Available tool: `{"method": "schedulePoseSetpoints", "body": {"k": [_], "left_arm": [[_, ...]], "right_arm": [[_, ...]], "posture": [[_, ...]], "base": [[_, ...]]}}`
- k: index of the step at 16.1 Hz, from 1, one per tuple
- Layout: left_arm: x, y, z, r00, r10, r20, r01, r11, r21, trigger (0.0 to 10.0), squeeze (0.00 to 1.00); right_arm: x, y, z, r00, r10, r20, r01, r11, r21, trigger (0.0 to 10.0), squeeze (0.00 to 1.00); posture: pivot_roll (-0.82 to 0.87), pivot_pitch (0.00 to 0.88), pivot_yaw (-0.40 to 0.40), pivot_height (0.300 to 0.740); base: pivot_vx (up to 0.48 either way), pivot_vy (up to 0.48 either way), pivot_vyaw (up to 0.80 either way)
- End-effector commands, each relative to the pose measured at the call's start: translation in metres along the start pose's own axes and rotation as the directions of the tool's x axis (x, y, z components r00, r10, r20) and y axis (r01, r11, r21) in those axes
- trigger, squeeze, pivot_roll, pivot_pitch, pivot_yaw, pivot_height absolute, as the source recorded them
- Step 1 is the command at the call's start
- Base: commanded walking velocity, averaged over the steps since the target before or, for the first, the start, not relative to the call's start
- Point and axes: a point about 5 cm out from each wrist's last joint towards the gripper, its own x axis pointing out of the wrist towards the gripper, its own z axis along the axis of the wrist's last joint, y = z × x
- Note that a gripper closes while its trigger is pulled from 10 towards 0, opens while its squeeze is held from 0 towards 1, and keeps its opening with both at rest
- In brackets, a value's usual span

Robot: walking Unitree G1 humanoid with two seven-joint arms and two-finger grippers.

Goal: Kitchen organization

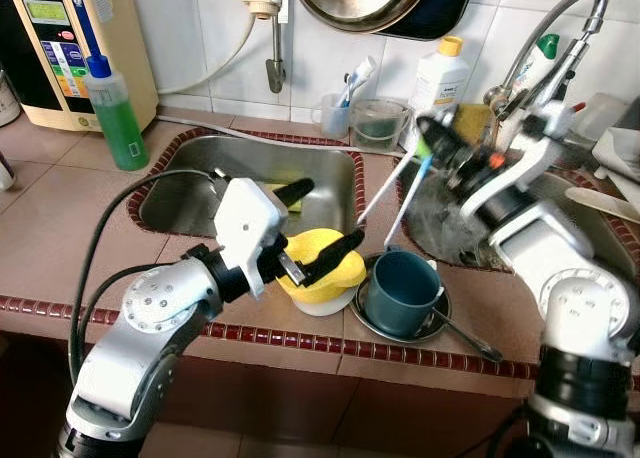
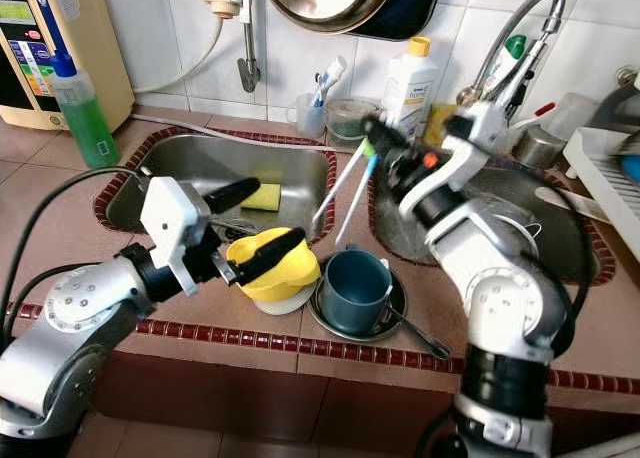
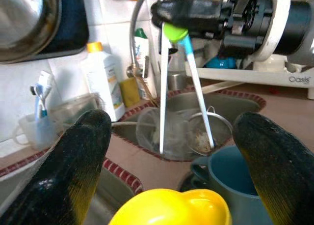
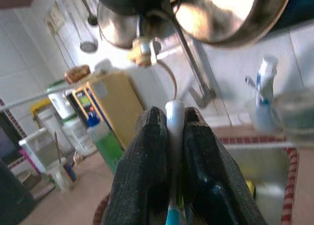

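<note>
Two toothbrushes (image 1: 395, 203) pinched in right claw (image 1: 428, 138) (upright).

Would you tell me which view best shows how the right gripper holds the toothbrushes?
The right wrist view: the right gripper is shut on the toothbrushes, whose white handle end shows between the fingers. The left wrist view shows the brushes hanging from it above the blue mug. Both eye views show them slanting down over the counter.

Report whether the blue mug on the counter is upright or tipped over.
Upright. The blue mug stands on a metal saucer with its open mouth facing up, beside the yellow cup that the open left claw hovers above.
</note>
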Motion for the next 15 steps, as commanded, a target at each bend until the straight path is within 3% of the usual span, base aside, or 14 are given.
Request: {"method": "schedulePoseSetpoints", "body": {"k": [1,2,4,5,7,11,15], "left_arm": [[0.002,0.006,0.004,0.999,0.031,0.025,-0.031,0.999,0.005,10.0,0.0],[0.002,0.013,0.005,0.997,0.075,0.035,-0.075,0.997,-0.003,10.0,0.0],[0.003,0.024,0.004,0.988,0.15,0.022,-0.15,0.988,0.031,10.0,0.0],[0.004,0.039,-0.001,0.967,0.256,-0.01,-0.255,0.966,0.044,10.0,0.0],[0.001,0.053,-0.001,0.934,0.357,0.002,-0.357,0.934,-0.023,10.0,0.0],[-0.003,0.064,-0.006,0.906,0.422,-0.012,-0.423,0.905,-0.045,10.0,0.0],[-0.004,0.068,-0.009,0.886,0.463,-0.029,-0.464,0.884,-0.049,10.0,0.0]], "right_arm": [[0.003,-0.001,0.011,0.998,0.009,0.067,-0.007,1.0,-0.028,10.0,0.0],[0.006,-0.003,0.023,0.988,-0.007,0.154,0.018,0.997,-0.069,10.0,0.0],[0.01,-0.013,0.033,0.972,-0.075,0.224,0.092,0.993,-0.068,10.0,0.0],[0.011,-0.018,0.038,0.961,-0.104,0.257,0.137,0.984,-0.114,10.0,0.0],[0.014,-0.021,0.04,0.949,-0.128,0.288,0.192,0.959,-0.209,10.0,0.0],[0.019,-0.021,0.035,0.945,-0.103,0.311,0.195,0.939,-0.282,10.0,0.0],[0.021,-0.022,0.029,0.945,-0.104,0.31,0.201,0.933,-0.299,10.0,0.0]], "posture": [[-0.01,0.0,-0.079,0.74],[-0.01,0.0,-0.08,0.74],[-0.01,0.0,-0.083,0.74],[-0.01,0.0,-0.084,0.74],[-0.01,0.0,-0.09,0.74],[-0.01,0.0,-0.097,0.74],[-0.01,0.0,-0.1,0.74]], "base": [[0.0,0.0,0.0],[0.0,0.0,0.0],[0.0,0.0,0.0],[0.0,0.0,0.0],[0.0,0.0,0.0],[0.0,0.0,0.0],[0.0,0.399,0.0]]}}
